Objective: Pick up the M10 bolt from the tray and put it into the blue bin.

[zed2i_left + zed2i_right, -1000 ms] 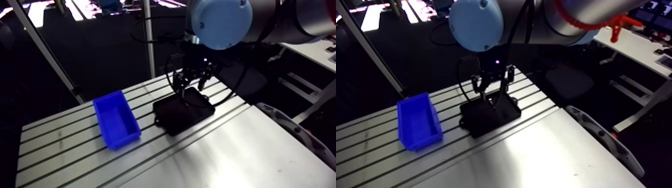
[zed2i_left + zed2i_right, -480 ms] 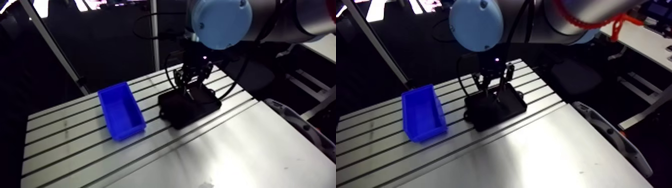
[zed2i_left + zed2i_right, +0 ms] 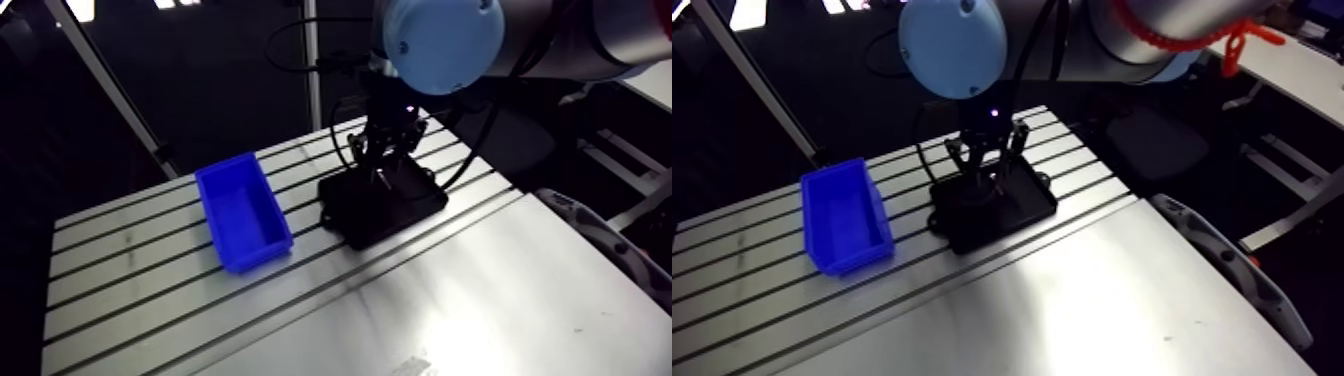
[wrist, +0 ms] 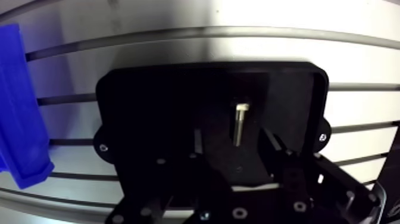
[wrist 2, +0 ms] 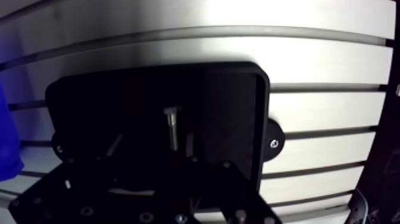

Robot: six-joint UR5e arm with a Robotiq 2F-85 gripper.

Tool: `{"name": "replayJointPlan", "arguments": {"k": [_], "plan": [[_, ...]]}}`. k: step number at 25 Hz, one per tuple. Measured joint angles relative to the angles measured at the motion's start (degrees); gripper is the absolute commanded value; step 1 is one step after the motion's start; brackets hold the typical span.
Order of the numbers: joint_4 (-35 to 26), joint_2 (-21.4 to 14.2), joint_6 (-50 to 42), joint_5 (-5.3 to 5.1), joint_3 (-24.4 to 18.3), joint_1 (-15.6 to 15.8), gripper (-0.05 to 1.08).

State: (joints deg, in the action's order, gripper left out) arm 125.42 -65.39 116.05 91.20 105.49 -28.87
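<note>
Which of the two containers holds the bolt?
The black tray, directly beneath the gripper; the bolt lies inside it. The blue bin stands beside it.

No readable txt, labels, brand marks, nos. or signs in either the arm view or the wrist view. Blue bin, black tray, bolt and slotted table all show plain surfaces; any fine marking on the bolt is too small to tell.
</note>
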Motion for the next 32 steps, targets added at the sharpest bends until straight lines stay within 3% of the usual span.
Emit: {"name": "replayJointPlan", "arguments": {"k": [8, 32], "plan": [[0.1, 1.0, 0.1, 0.81, -0.5, 0.0, 0.49], [0.1, 2.0, 0.7, 0.86, -0.6, -0.1, 0.55]]}}
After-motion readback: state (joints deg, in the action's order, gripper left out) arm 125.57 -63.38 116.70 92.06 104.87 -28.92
